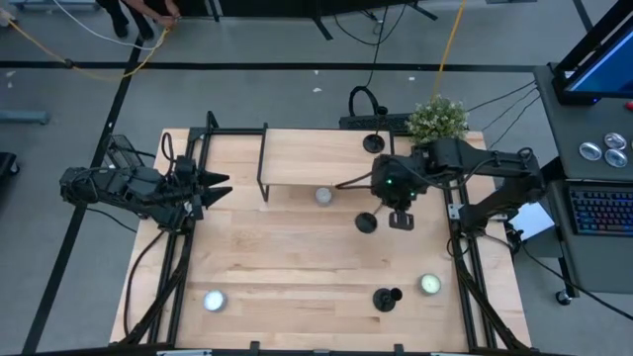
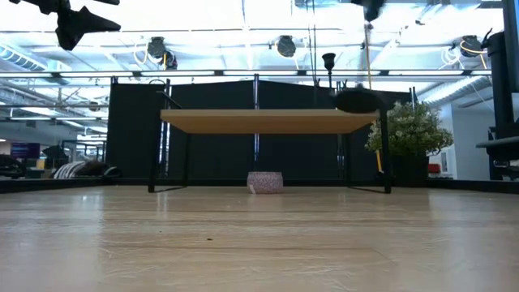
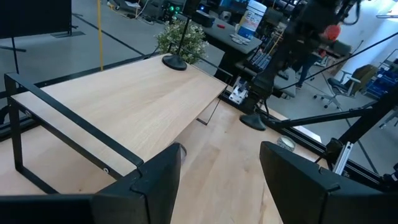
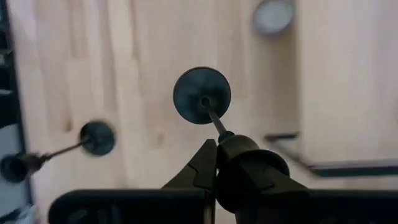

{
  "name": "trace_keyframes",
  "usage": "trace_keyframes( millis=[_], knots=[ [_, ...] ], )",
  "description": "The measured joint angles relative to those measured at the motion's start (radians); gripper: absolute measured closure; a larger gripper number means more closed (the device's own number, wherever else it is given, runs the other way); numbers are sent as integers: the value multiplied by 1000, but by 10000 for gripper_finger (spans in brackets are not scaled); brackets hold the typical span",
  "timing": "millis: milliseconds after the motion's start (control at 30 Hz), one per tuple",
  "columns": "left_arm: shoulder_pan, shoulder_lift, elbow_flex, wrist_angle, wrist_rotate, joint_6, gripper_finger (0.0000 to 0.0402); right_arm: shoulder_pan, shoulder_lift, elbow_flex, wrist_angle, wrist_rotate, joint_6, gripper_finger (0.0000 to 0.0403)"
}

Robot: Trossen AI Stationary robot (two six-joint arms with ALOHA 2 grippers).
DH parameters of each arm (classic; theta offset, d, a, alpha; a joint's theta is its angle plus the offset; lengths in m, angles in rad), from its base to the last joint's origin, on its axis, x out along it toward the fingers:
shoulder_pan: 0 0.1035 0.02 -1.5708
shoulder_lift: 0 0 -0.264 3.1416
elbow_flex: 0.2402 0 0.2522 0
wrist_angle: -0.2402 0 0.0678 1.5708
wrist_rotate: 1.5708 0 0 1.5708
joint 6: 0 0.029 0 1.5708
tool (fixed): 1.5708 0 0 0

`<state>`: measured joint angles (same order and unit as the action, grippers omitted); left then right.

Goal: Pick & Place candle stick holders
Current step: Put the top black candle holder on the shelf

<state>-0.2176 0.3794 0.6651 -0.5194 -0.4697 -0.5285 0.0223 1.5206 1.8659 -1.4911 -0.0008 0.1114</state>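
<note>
My right gripper (image 1: 392, 212) hangs over the table's right middle, shut on a black candle stick holder whose round base (image 1: 366, 222) shows below it. A second holder (image 1: 374, 143) stands upright by its base on the far right of the low wooden shelf (image 1: 297, 158). A third (image 1: 386, 299) stands upright on the table near the front edge. My left gripper (image 1: 220, 188) waits open at the table's left, raised and touching nothing; the left wrist view shows nothing between its fingers (image 3: 168, 168). My right gripper pinches the holder's cup end (image 4: 231, 144) between its two fingers, coming steeply from above. The thin stem (image 4: 214, 121) runs down and away from the fingers to the round base (image 4: 201, 95). The holder hangs below the fingers, slightly tilted, clear of the table.
White tealights lie at the shelf's front edge (image 1: 323, 195), the near left (image 1: 214, 300) and the near right (image 1: 429, 285). The shelf stands on black legs (image 1: 264, 163). A small plant (image 1: 438, 119) stands past the far right corner. Bare wood lies in the table's middle.
</note>
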Motion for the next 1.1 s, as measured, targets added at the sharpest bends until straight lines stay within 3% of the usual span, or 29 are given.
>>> trace_keyframes(
  millis=[233,500,767,933,1100],
  knots=[
    [0,0,0,0,0,0,176,-22,93,236,-77,193,-73,391],
    [0,0,0,0,0,-20,176,-133,86,306,-81,296,-115,391],
    [0,0,0,0,0,-32,176,-260,76,306,-80,282,-175,391],
    [0,0,0,0,0,-33,176,-316,73,305,-81,152,-184,391],
    [0,0,0,0,0,-33,176,-325,68,304,-80,130,-206,391]
  ],
)
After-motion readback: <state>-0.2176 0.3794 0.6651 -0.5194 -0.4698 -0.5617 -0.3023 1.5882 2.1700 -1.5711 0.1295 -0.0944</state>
